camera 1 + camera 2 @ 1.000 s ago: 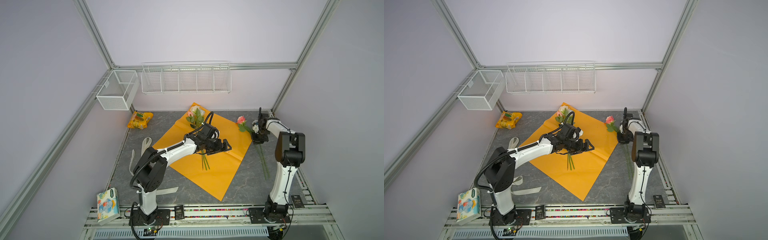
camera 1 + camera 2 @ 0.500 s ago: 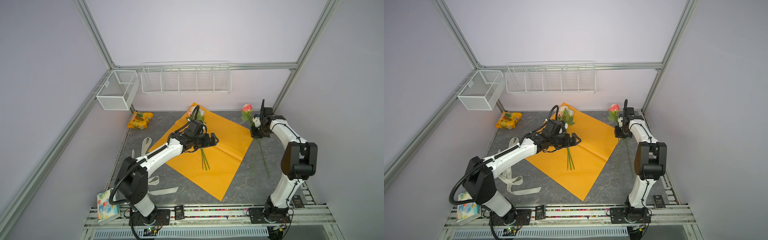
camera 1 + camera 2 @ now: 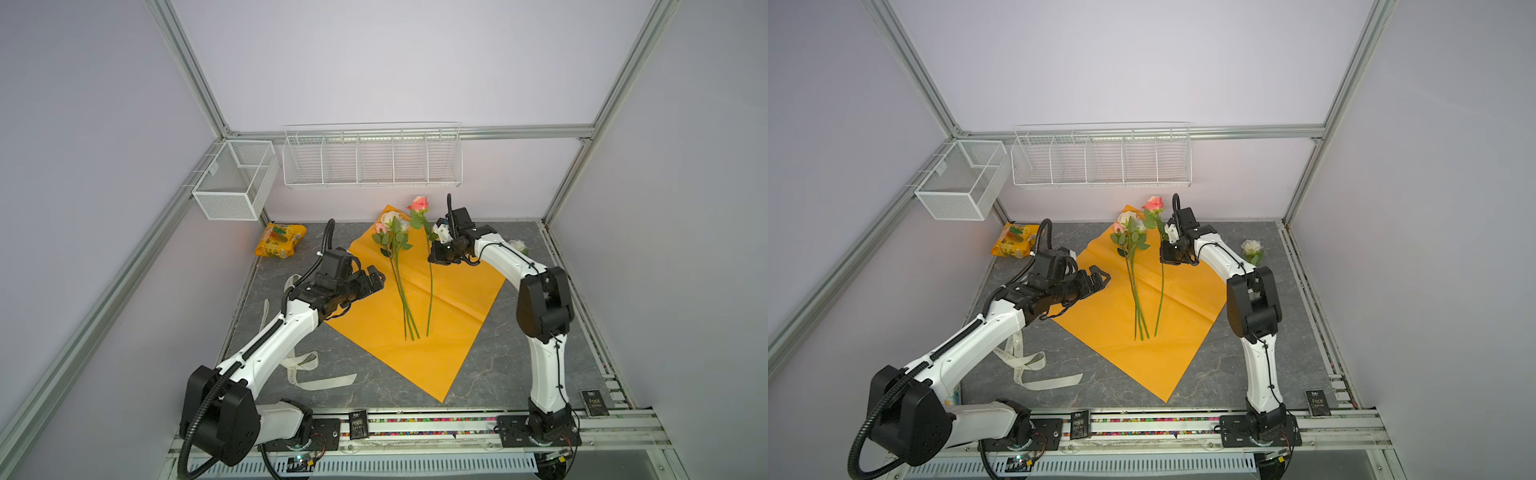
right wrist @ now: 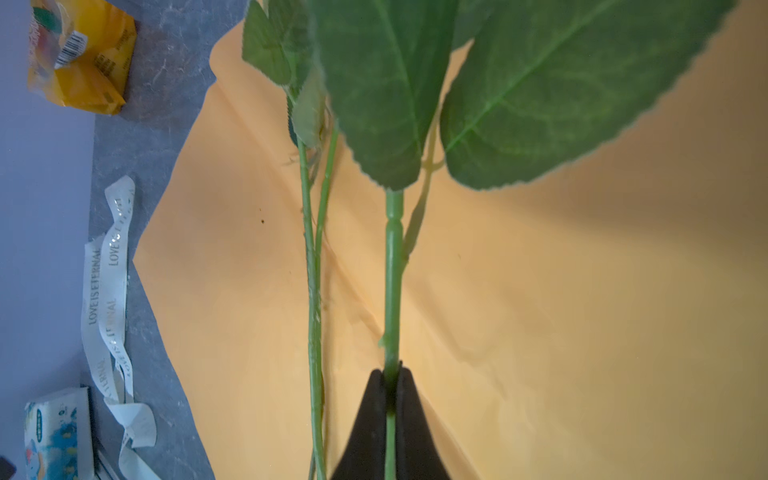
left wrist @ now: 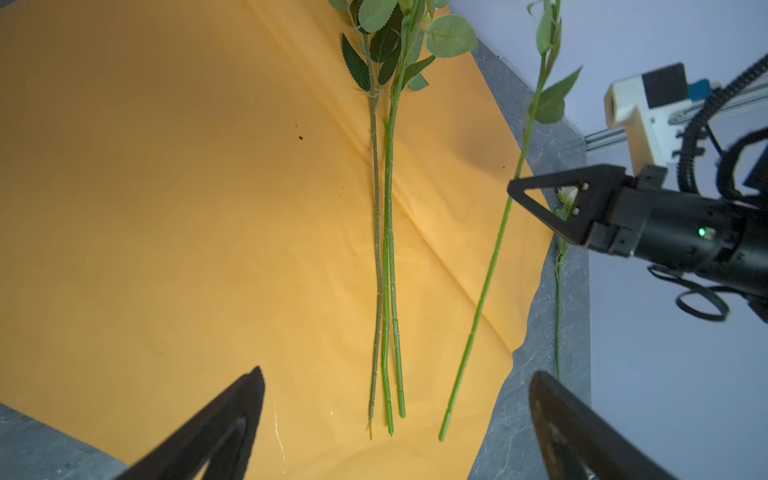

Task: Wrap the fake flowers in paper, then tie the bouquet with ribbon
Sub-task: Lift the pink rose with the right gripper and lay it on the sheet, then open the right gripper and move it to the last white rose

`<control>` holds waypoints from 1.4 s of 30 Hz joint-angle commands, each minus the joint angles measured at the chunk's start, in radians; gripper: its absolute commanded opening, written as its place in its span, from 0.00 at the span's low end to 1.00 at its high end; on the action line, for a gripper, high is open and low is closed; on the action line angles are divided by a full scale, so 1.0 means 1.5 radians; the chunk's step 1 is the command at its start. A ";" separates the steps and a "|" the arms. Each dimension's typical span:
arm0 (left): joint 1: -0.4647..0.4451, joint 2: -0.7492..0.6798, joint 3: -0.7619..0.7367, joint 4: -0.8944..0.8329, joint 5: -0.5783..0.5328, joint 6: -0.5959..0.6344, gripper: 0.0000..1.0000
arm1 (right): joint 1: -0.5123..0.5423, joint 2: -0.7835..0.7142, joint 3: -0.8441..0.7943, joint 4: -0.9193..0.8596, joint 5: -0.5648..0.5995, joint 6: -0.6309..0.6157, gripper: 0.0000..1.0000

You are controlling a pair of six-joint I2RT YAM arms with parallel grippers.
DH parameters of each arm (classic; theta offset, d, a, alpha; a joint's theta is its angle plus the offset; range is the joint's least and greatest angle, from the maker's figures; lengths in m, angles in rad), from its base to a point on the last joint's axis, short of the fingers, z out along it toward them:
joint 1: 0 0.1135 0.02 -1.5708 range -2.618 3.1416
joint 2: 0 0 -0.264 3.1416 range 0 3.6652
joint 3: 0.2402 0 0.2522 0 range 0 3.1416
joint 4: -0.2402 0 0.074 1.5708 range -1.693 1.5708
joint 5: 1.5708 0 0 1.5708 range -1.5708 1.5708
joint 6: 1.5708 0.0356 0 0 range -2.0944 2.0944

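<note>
The bouquet of fake flowers [image 3: 394, 232] lies loose on the spread orange paper wrap [image 3: 453, 332], its thin green stems [image 5: 386, 257] side by side. My right gripper [image 3: 432, 258] [image 4: 390, 372] is shut on the stem [image 4: 392, 270] of a pink rose [image 3: 419, 203], holding it tilted over the paper just right of the bunch, lower end near the paper. My left gripper [image 3: 376, 277] [image 5: 397, 372] hovers open over the paper's left part with nothing between its fingers. In the left wrist view it faces the stem ends.
A white rose [image 3: 1251, 247] lies on the grey table at the far right. A cream ribbon [image 3: 307, 365] curls left of the paper, a yellow snack packet [image 3: 280, 243] sits at the back left, and a tissue pack [image 4: 56, 432] at the front left. Wire baskets [image 3: 372, 158] hang on the walls.
My right gripper closed on the pink rose's stem at the right, lifted it and carried it left over the paper. My left arm drew back leftwards off the stems, still open.
</note>
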 commanded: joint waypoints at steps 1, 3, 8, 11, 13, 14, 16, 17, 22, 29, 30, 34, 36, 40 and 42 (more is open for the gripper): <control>0.002 -0.012 -0.015 0.003 0.009 -0.015 1.00 | 0.017 0.054 0.072 -0.044 0.003 0.009 0.08; 0.003 -0.009 -0.017 0.010 0.018 -0.017 1.00 | 0.021 0.105 0.131 -0.085 -0.010 -0.002 0.07; 0.003 0.005 -0.004 0.005 0.031 -0.009 1.00 | 0.033 0.181 0.222 -0.184 0.004 -0.049 0.08; 0.003 0.014 0.001 0.008 0.039 -0.010 1.00 | 0.033 0.190 0.229 -0.203 0.008 -0.063 0.08; 0.003 0.022 0.002 0.015 0.048 -0.012 1.00 | 0.033 0.183 0.216 -0.193 0.013 -0.075 0.07; 0.002 0.026 0.004 0.016 0.051 -0.012 1.00 | 0.033 0.184 0.218 -0.195 0.013 -0.084 0.08; 0.002 0.031 0.006 0.018 0.056 -0.013 1.00 | 0.033 0.195 0.235 -0.209 0.000 -0.101 0.12; 0.002 0.033 0.007 0.020 0.058 -0.014 0.99 | 0.031 0.204 0.248 -0.226 0.004 -0.103 0.17; -0.001 0.047 0.007 0.059 0.106 -0.020 1.00 | 0.027 0.209 0.286 -0.269 0.017 -0.111 0.33; -0.073 0.139 0.079 0.073 0.150 -0.002 1.00 | -0.057 0.038 0.169 -0.228 0.066 -0.115 0.45; -0.088 0.156 0.092 0.075 0.155 0.001 1.00 | -0.079 -0.001 0.114 -0.202 0.072 -0.115 0.46; -0.150 0.244 0.161 0.083 0.182 0.007 0.99 | -0.198 -0.127 -0.077 -0.128 0.123 -0.122 0.47; -0.180 0.291 0.205 0.076 0.195 0.012 1.00 | -0.257 -0.157 -0.144 -0.121 0.156 -0.134 0.47; -0.243 0.384 0.312 0.035 0.198 0.032 1.00 | -0.347 -0.170 -0.227 -0.118 0.197 -0.174 0.47; -0.265 0.423 0.359 0.021 0.199 0.038 1.00 | -0.370 -0.151 -0.234 -0.136 0.202 -0.199 0.47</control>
